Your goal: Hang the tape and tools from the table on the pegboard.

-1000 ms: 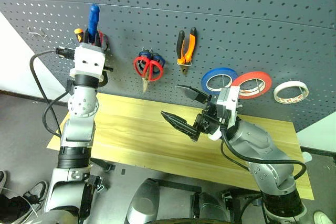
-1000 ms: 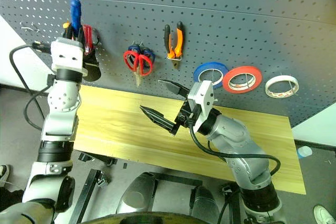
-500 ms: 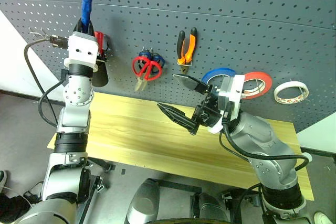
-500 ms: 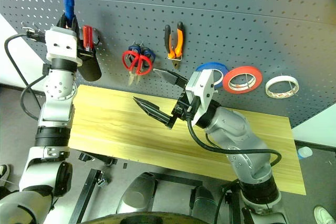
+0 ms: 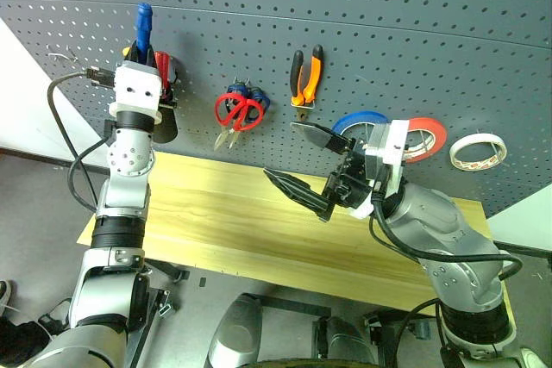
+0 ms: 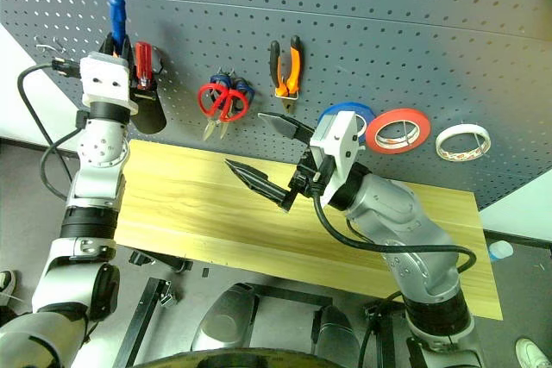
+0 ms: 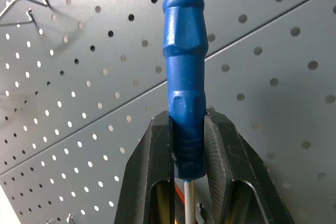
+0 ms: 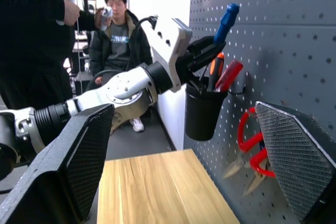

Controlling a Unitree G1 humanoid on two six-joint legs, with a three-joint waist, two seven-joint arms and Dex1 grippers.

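Our left tool point(image 7: 188, 145) pinches the slim, light, rigid blue-handled screwdriver point(image 5: 143, 23) low on its smooth handle above the pegboard's point(image 5: 388, 6) black cup point(image 8: 202, 113), our right tool point(image 5: 306, 170) spread over the desk point(image 5: 224, 213).

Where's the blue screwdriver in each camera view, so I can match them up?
Left eye: blue screwdriver upper left, above the black cup.
Right eye: upper left, in the left gripper.
Left wrist: centre, between the fingers.
Right wrist: upper right, above the cup.
Shared landmark: the cup on the pegboard.

Blue roll point(image 5: 359, 129), red roll point(image 5: 420, 135) on hooks.
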